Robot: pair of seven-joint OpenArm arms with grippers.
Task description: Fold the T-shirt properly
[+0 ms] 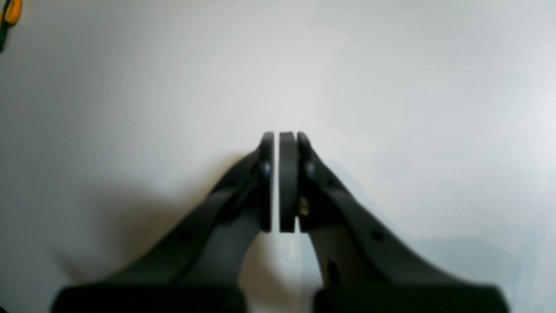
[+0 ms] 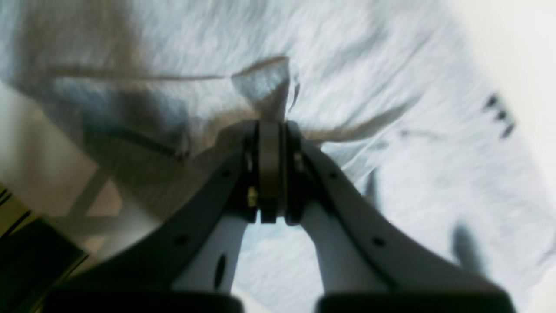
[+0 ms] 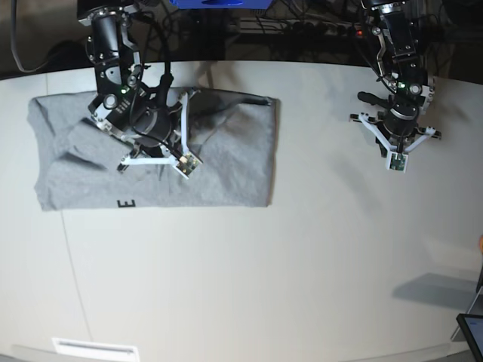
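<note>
The light grey T-shirt [image 3: 226, 173] lies partly folded on the left of the white table [image 3: 302, 264], with a black letter [image 3: 126, 204] near its front edge. My right gripper [image 3: 147, 132] is raised well above the shirt's middle. In the right wrist view, the right gripper [image 2: 271, 126] is shut on a pinched peak of the T-shirt [image 2: 391, 130], which rises in creases around the fingertips. My left gripper [image 3: 398, 124] hangs over bare table at the far right. In the left wrist view, the left gripper [image 1: 278, 139] is shut, with nothing between its pads.
Cables and dark gear run along the table's back edge. A dark screen corner [image 3: 472, 332] sits at the front right, and a white label [image 3: 94, 348] at the front left. An orange and black object [image 1: 9, 13] shows at the left wrist view's top-left corner.
</note>
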